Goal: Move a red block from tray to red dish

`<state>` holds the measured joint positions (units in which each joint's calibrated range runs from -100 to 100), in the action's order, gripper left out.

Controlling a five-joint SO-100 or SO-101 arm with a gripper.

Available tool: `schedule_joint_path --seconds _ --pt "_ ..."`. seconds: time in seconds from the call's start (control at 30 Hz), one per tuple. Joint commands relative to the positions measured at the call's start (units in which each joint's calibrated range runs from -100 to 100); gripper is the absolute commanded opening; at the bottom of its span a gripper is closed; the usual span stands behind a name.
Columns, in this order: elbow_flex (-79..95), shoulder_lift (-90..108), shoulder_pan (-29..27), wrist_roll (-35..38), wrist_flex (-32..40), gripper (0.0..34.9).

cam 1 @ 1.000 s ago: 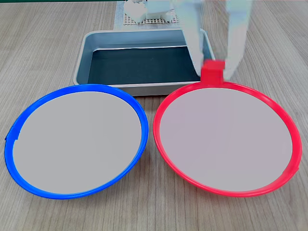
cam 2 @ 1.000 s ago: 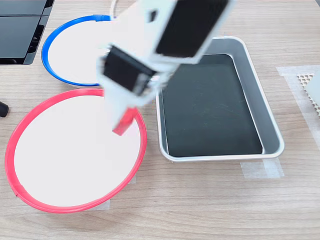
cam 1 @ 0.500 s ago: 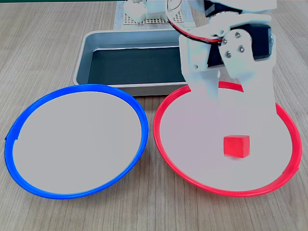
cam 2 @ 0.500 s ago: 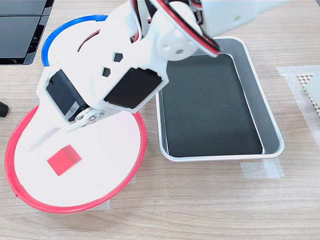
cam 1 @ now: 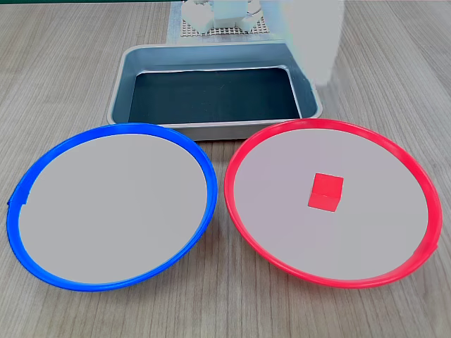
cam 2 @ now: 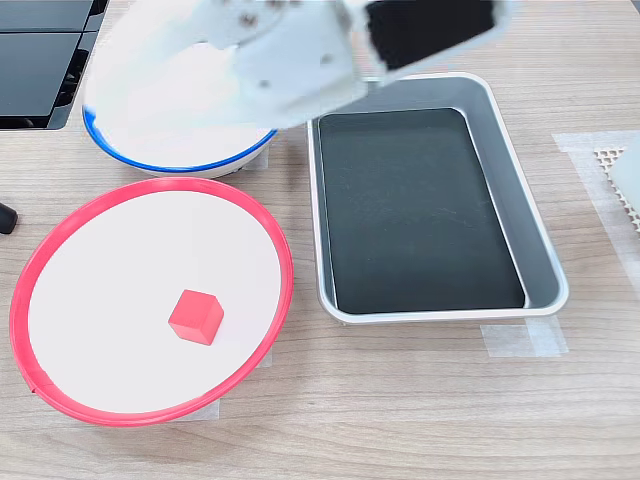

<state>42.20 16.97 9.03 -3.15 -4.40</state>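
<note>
In the first exterior view, going left to right: a large round flat plate with a bright blue rim and pale grey centre (cam 1: 111, 204) sits at the left, empty. Beyond it, at about twelve o'clock of the scene, lies the rectangular silver-grey metal tray (cam 1: 125, 74) with rounded corners and a black bottom; nothing shows inside it. To the right rests the large round flat dish with a bright red rim and pale grey centre (cam 1: 246, 151).

The small bright red cube (cam 1: 325, 191) lies flat on that dish's pale centre, a little toward one o'clock of the middle and well clear of the rim. In the second exterior view it sits toward four o'clock of the red-rimmed dish (cam 2: 284, 255) — again touching nothing but the plate.

The white arm (cam 2: 300, 50) is a motion-blurred mass at about eleven o'clock of the second exterior view, above the blue-rimmed plate and apart from the cube. The gripper is lost in that blur — I cannot tell whether the jaws are apart or together.

Judging from its look, the cube is light, stiff and unlikely to break, with plain flat faces that could be somewhat slick. The sound hold would be across two opposite side faces, squarely, near mid-height. On the smooth plate it may slide if nudged off-centre. The task appears done.
</note>
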Motion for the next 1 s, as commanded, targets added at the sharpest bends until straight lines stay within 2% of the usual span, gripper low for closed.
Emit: schedule_joint_path --seconds 0.0,0.17,0.33,0.47,0.7,0.97 --pt "15.56 22.82 -1.54 -3.47 -2.65 0.0" --pt "37.05 51.39 -5.12 -0.34 -14.54 0.0" --pt "52.52 71.27 -7.38 1.76 -23.12 0.0" --pt "57.8 77.66 -8.51 2.49 -26.84 0.0" --pt "57.8 82.1 -9.83 2.39 -39.38 0.0" --pt "57.8 82.1 -12.09 2.44 -42.93 0.2"
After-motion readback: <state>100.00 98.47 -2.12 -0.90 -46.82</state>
